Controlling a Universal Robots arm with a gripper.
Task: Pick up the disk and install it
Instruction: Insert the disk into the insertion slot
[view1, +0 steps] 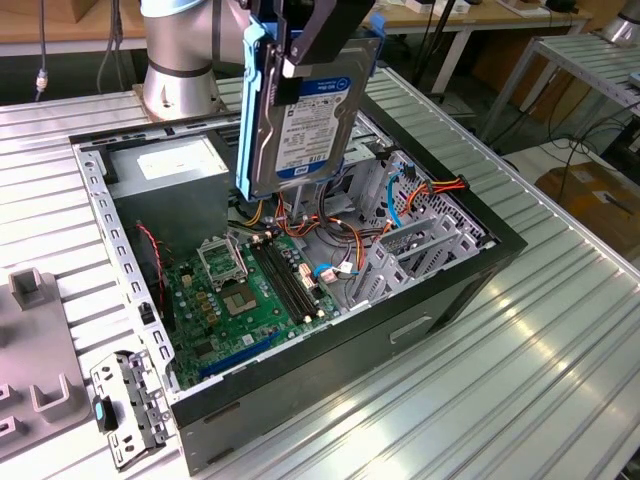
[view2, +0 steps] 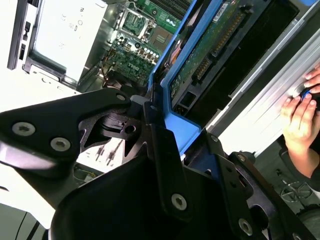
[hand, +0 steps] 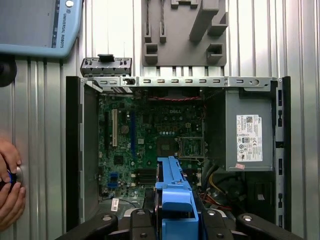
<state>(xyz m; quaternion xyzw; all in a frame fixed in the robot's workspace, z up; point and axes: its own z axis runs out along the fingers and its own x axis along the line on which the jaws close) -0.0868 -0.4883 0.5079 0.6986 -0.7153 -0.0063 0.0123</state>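
The disk (view1: 305, 110) hangs upright above the open computer case (view1: 420, 320), its white label with a blue band facing the exterior view and blue carrier rails along its edges. My gripper (view1: 300, 55) is shut on its upper part. In the first wrist view the disk (hand: 175, 192) appears edge on, blue rail uppermost, between the black fingers (hand: 137, 220), over the motherboard (hand: 145, 135). The second wrist view has the disk's (view2: 210, 50) green circuit-board side, its blue rail clamped by my gripper (view2: 165, 140).
A grey power-supply box (view1: 170, 170) fills one case corner, and loose cables and a metal drive cage (view1: 420, 240) fill the other side. A grey fixture block (view1: 35, 380) and a small bracket (view1: 125, 405) lie beside the case. A person's hand (hand: 10, 187) rests on the table.
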